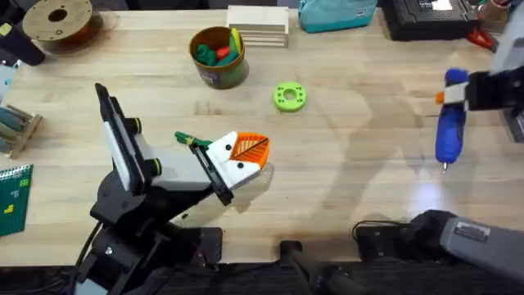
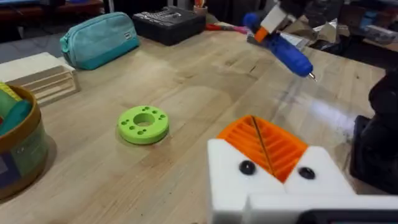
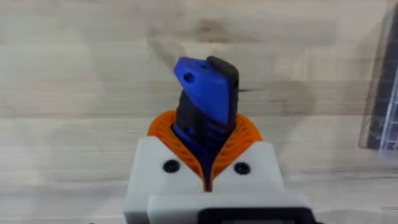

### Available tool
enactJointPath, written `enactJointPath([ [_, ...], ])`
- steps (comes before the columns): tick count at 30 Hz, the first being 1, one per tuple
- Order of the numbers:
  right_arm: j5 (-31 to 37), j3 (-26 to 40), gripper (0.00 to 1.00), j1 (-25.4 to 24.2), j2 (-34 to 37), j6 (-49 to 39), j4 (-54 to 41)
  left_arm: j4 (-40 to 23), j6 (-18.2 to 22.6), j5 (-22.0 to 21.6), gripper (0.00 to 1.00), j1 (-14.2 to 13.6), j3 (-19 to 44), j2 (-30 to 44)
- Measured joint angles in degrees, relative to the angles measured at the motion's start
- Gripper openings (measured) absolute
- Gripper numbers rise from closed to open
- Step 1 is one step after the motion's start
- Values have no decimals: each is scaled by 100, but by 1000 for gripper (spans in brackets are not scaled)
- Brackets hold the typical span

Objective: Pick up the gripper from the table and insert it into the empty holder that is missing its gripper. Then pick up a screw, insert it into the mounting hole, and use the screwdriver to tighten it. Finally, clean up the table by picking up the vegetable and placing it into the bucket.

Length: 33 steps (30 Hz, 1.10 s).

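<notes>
Blue plastic, pen-shaped, the screwdriver (image 3: 204, 102) sits pinched in my right claw (image 3: 205, 155) between ribbed orange pads; from overhead it hangs bit-down above the pale wood table (image 1: 352, 123) at the right. My left claw (image 2: 270, 155) is pressed together, pads meeting. Beyond it, the bucket (image 1: 218, 56) stands near a green ring-shaped disc (image 2: 143, 124).
</notes>
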Motion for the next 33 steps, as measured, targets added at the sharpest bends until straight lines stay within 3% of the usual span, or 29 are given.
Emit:
enactJointPath([
  [11,-772,0,31,2,-2419,1079,531,1,0,0,10,0,0,0],
  [18,-1684,-246,31,395,-3214,2015,1466,1,1,0,10,0,0,0],
  [19,-1894,-665,31,945,-3407,2544,2114,0,1,0,10,0,0,-2],
  [26,-2073,-1798,31,3022,-3529,3580,4313,0,0,0,10,0,0,0],
  [33,-2081,-1958,31,5078,-3100,3872,6546,0,2,0,10,0,0,0],
])
